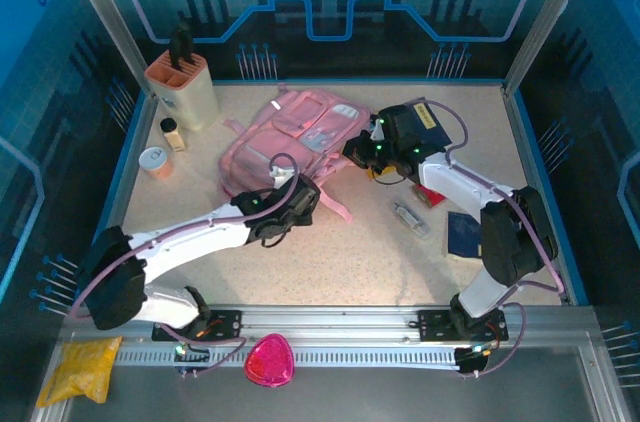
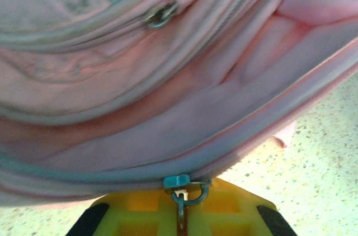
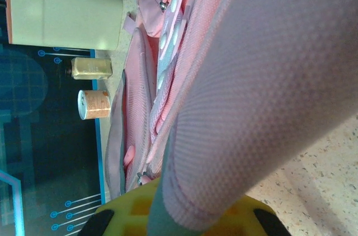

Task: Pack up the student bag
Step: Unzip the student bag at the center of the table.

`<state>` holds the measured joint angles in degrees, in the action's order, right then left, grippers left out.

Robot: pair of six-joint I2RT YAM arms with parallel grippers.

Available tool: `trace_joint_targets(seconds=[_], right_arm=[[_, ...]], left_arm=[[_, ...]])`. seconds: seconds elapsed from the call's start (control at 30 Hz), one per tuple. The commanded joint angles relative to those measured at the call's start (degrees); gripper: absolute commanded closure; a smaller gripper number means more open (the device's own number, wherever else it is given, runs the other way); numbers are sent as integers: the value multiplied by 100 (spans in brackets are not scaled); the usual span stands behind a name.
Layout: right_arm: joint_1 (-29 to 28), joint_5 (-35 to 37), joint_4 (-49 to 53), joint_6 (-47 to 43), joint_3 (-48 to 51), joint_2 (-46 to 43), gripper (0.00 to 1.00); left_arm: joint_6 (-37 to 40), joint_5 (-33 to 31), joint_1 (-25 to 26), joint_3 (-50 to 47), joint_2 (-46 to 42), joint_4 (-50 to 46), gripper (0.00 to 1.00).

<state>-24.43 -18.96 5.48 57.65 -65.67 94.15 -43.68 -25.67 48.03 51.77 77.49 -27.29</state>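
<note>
**Inspector:** Position of the student bag?

**Assistant:** Flat on the table, from centre toward 12 o'clock.

**Inspector:** Tools?

**Assistant:** The left gripper, at the bag's 6 o'clock edge, is pinched narrow on the teal zipper pull, probably to work the zip. The right gripper, at 3 o'clock, is clamped on a padded pink strap, apparently bracing the bag against that pull.

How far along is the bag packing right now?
Early. Nothing looks packed yet. In hand: left fingers pinch a teal zipper pull on the student bag, right fingers clamp its padded strap. Left to do: the blue booklet and silvery item lie on the table outside it.
</note>
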Motion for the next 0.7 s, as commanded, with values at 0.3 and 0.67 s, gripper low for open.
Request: trace_joint_targets(seconds=[0.3,0.67], right_arm=[[311,-364,323,-711,-1498,1269,94],[386,-939,353,-907,-1295,1251,59]], left_arm=[[-182,742,174,-45,-670,-544,100],[-114,631,306,365,85,-130,100]])
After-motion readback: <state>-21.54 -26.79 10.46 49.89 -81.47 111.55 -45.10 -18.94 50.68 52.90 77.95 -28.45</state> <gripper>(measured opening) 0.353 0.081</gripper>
